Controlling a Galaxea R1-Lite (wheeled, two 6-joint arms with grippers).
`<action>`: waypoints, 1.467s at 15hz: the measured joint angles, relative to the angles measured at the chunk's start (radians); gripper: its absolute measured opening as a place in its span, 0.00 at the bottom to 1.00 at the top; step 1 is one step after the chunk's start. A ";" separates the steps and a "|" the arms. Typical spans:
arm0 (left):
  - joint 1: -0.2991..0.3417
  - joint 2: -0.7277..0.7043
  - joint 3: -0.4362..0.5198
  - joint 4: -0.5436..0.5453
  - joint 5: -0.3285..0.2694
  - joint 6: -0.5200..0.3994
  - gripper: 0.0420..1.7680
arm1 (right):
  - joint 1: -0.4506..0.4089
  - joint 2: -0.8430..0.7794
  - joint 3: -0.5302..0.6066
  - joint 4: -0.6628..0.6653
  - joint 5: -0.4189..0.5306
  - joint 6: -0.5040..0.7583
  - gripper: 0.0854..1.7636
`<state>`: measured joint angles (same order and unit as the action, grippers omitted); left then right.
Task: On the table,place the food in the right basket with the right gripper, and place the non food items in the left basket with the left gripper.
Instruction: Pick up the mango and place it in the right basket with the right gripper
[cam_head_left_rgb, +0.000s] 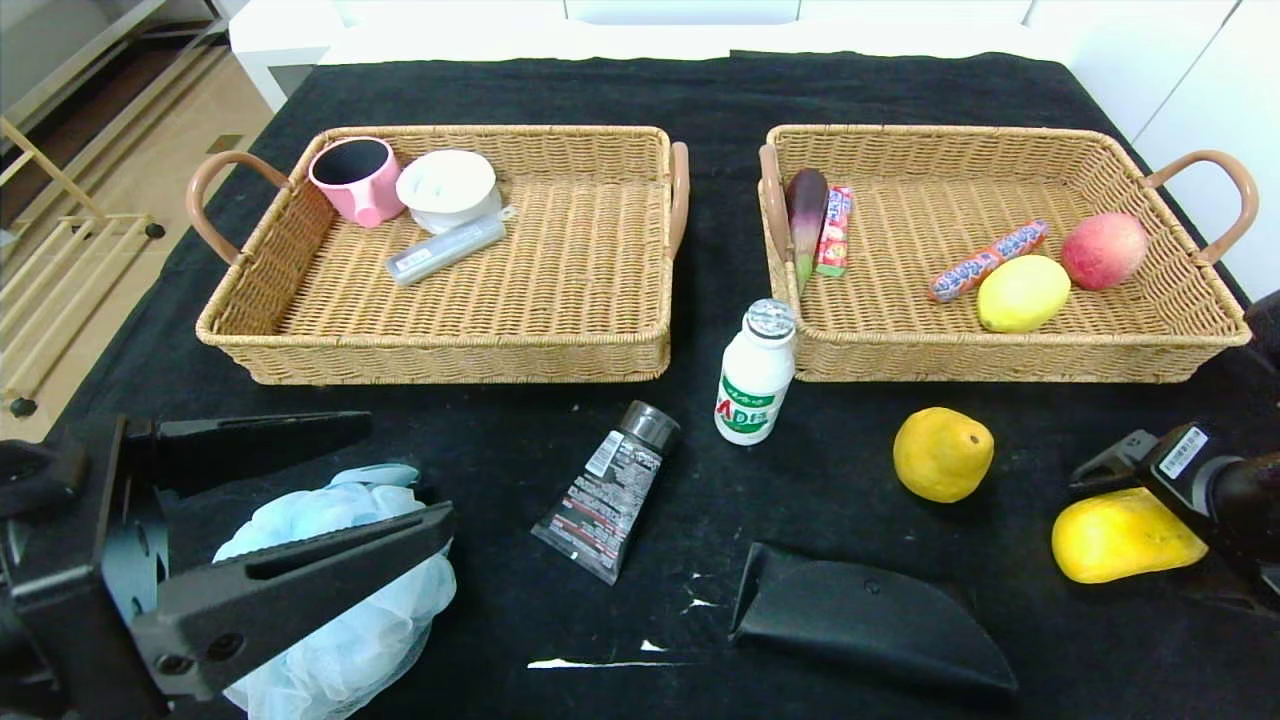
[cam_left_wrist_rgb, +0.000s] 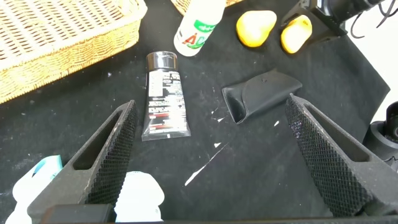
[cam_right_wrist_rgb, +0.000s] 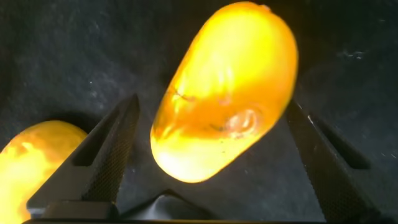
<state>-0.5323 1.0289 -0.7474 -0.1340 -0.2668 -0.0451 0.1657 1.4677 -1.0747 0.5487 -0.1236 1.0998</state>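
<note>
My right gripper (cam_head_left_rgb: 1120, 500) is open at the front right, with its fingers on either side of a yellow mango (cam_head_left_rgb: 1120, 535) lying on the cloth; the mango fills the right wrist view (cam_right_wrist_rgb: 224, 93). My left gripper (cam_head_left_rgb: 405, 475) is open at the front left, over a pale blue bath pouf (cam_head_left_rgb: 340, 590). A dark tube (cam_head_left_rgb: 608, 490), a white drink bottle (cam_head_left_rgb: 755, 375), a round yellow fruit (cam_head_left_rgb: 942, 453) and a black pouch (cam_head_left_rgb: 860, 615) lie loose in front of the left basket (cam_head_left_rgb: 440, 345) and right basket (cam_head_left_rgb: 1000, 350).
The left basket holds a pink cup (cam_head_left_rgb: 355, 178), a white bowl (cam_head_left_rgb: 447, 188) and a grey case (cam_head_left_rgb: 445, 250). The right basket holds an eggplant (cam_head_left_rgb: 806, 215), a candy pack (cam_head_left_rgb: 835, 230), a sausage stick (cam_head_left_rgb: 985, 260), a lemon (cam_head_left_rgb: 1022, 293) and a peach (cam_head_left_rgb: 1103, 250).
</note>
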 joint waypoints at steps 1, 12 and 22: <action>0.000 -0.001 0.000 0.000 0.000 0.000 0.97 | -0.001 0.006 0.000 -0.001 0.000 0.000 0.97; 0.000 -0.006 0.000 0.001 -0.001 0.001 0.97 | -0.017 0.036 -0.005 -0.004 0.038 0.025 0.97; 0.000 -0.008 0.000 0.002 -0.001 0.003 0.97 | -0.021 0.049 0.002 -0.004 0.055 0.022 0.57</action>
<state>-0.5323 1.0213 -0.7470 -0.1321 -0.2683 -0.0421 0.1451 1.5168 -1.0723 0.5445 -0.0683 1.1219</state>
